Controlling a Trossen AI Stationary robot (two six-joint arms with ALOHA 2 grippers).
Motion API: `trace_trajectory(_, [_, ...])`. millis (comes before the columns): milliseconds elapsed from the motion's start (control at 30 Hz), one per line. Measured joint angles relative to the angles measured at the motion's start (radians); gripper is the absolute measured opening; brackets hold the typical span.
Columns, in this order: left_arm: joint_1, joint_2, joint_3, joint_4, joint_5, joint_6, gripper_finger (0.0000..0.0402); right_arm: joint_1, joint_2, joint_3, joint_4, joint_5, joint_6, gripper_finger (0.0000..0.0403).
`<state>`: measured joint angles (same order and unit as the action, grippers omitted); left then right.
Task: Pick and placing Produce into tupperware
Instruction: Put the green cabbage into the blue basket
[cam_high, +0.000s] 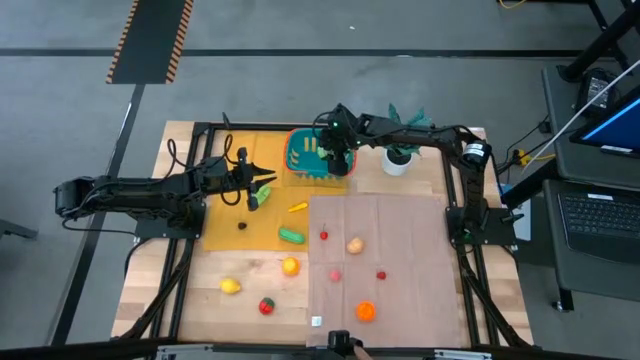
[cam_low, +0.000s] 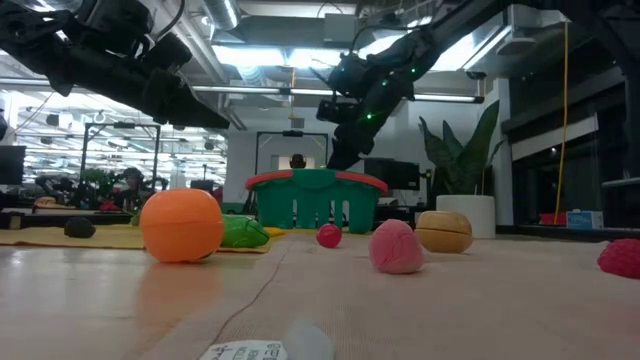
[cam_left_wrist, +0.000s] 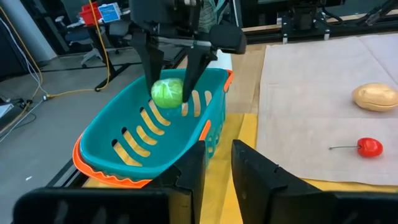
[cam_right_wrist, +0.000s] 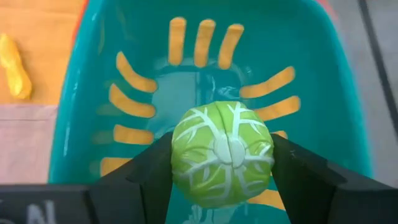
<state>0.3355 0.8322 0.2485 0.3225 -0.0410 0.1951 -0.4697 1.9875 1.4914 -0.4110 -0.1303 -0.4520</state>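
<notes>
- The left gripper (cam_high: 262, 187) is held well above the yellow mat (cam_high: 225, 225) on the desk's (cam_high: 150, 285) left side, beside the basket; its fingers (cam_left_wrist: 189, 177) are standing slightly parted and grasping nothing.
- Most of the produce is lying loose on the desk: a lemon (cam_high: 230, 286), an orange (cam_high: 290, 266), a green vegetable (cam_high: 291, 236), a potato (cam_high: 354, 244).
- The teal basket (cam_high: 300, 152) with the orange rim is sitting at the back centre of the desk.
- The right gripper (cam_right_wrist: 221, 163) is poised over the basket's inside, its fingers clamped on a green cabbage (cam_right_wrist: 222, 152).
- This looks like the placing step; next, I'd judge, the fingers need to let go so the cabbage drops inside.
</notes>
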Motion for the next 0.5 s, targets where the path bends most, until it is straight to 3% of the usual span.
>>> trace_trajectory(500, [0.0,0.0,0.0,0.0,0.0,0.0,0.0092,-0.005,0.028,-0.007,0.004,-0.004,0.003,0.0232])
